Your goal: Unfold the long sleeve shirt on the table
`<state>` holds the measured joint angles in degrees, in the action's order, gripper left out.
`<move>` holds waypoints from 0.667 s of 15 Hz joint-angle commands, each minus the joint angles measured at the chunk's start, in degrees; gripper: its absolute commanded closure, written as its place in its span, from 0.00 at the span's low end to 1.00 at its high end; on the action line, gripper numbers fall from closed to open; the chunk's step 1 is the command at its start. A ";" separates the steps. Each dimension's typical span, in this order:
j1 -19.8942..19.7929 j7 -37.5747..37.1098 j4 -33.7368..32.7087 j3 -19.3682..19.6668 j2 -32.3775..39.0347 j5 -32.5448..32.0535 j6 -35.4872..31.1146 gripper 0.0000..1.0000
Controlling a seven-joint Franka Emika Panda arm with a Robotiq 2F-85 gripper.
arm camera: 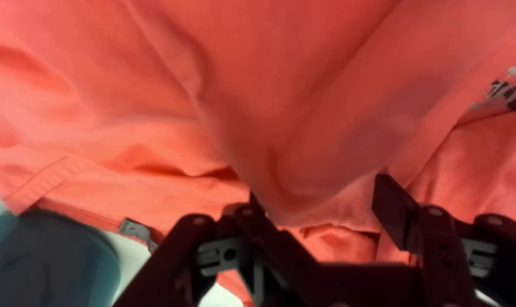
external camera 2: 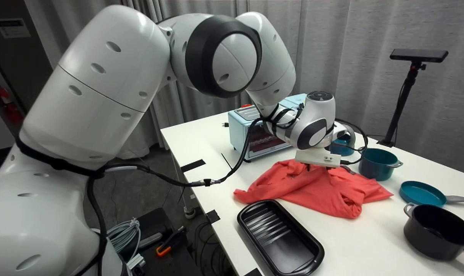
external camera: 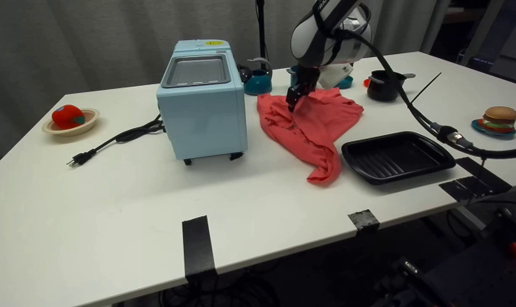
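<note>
Most unfolding looks left: soft coral-red long-sleeve shirt (external camera: pixel 317 128) lies crumpled on big white table (external camera: pixel 113 213), just beside long black pan (external camera 2: pixel 281 237). Some edges out, middle bunched. Black two-finger gripper (arm camera: pixel 319 198) spread around shirt fold, no pinch yet.

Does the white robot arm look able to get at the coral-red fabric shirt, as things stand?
Probably yes: its two-fingered black claw is open at a fold of the shirt, and nothing visible blocks it.
</note>
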<state>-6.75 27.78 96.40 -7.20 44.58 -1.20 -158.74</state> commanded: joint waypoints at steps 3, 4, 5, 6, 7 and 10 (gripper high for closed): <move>0.34 -1.23 -0.03 0.45 -1.50 -2.93 -0.40 0.78; 0.65 -1.67 0.48 0.80 -2.36 -3.36 0.04 0.86; 0.82 -2.02 1.39 0.93 -3.12 -3.69 -0.42 0.93; 1.22 -2.53 2.09 1.36 -4.09 -4.13 -0.49 0.99; 1.33 -2.79 2.69 1.47 -4.96 -4.29 -0.36 1.00; 1.36 -3.86 4.98 1.36 -8.21 -4.48 0.36 1.00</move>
<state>-6.11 26.23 97.29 -6.70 40.97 -4.28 -158.74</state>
